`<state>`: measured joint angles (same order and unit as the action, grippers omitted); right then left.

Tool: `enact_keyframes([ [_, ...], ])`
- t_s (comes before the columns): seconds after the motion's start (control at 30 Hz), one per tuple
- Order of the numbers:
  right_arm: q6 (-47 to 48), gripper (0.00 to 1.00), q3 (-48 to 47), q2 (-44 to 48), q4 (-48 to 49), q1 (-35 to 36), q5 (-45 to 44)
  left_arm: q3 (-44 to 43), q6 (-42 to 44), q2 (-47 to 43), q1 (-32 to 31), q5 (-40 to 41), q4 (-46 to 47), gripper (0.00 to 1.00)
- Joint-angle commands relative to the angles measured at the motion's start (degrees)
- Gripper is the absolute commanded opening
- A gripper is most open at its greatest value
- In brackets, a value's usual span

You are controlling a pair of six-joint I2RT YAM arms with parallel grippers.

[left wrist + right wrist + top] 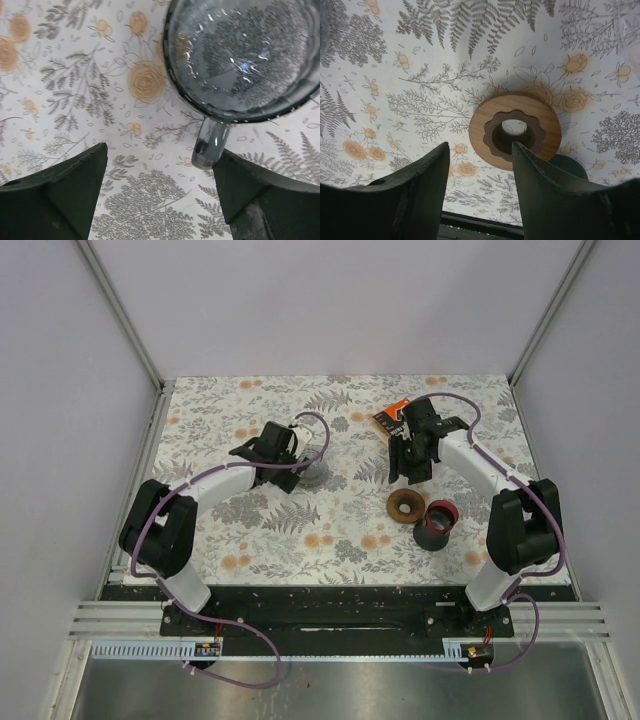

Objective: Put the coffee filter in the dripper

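The packet (pixel 388 418), orange and dark, lies at the far side of the counter (pixel 300 530), just behind the right arm's wrist. Its print is too small to read, and no other writing shows on anything. Whether it holds the filter cannot be told.

The right tool (pixel 410 472) hangs over the counter with its fingers (pixel 405 195) apart and nothing between them. In the right wrist view a wooden ring (pixel 515 131) with a scalloped hole lies flat just beyond the fingertips, not touching them. A dark cup (pixel 436 524) with a red rim stands just beside the ring, on its near right side.

The left tool (pixel 292 468) is also spread wide and empty. A glass mug (pixel 245 55) stands upright just ahead of it. The mug's handle (pixel 210 145) points back toward the gap, close to the right-hand finger (pixel 265 200). Mug and ring are well apart.
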<state>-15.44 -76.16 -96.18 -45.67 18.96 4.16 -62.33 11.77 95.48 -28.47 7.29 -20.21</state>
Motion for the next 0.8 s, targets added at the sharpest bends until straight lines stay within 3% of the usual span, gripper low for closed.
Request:
enact_keyframes([
  [0.0, -2.05, 0.6, 3.03, 1.17, 0.05, 0.37, 2.07, -0.25, 1.67, -2.32, 1.22, 8.0, 5.79, 0.88],
  [0.17, -2.92, 0.59, 5.84, 0.38, 1.1, 3.0, 1.72, -0.6, 2.21, -3.11, 4.73, 8.62, 6.41, 0.88],
  [0.27, -2.92, 0.65, 6.38, -1.37, 1.99, 4.24, 2.52, -1.13, 2.73, -3.9, 6.23, 6.69, 4.75, 0.88],
  [0.47, -2.22, 0.65, 6.55, -4.36, 0.41, 6.0, -1.0, 1.41, 6.59, -9.6, 6.23, -2.27, 1.32, 0.9],
  [0.77, -1.26, 0.65, 6.9, -8.93, 0.41, 7.58, -3.9, 0.37, 6.95, -13.74, 6.23, -2.8, -3.87, 0.91],
])
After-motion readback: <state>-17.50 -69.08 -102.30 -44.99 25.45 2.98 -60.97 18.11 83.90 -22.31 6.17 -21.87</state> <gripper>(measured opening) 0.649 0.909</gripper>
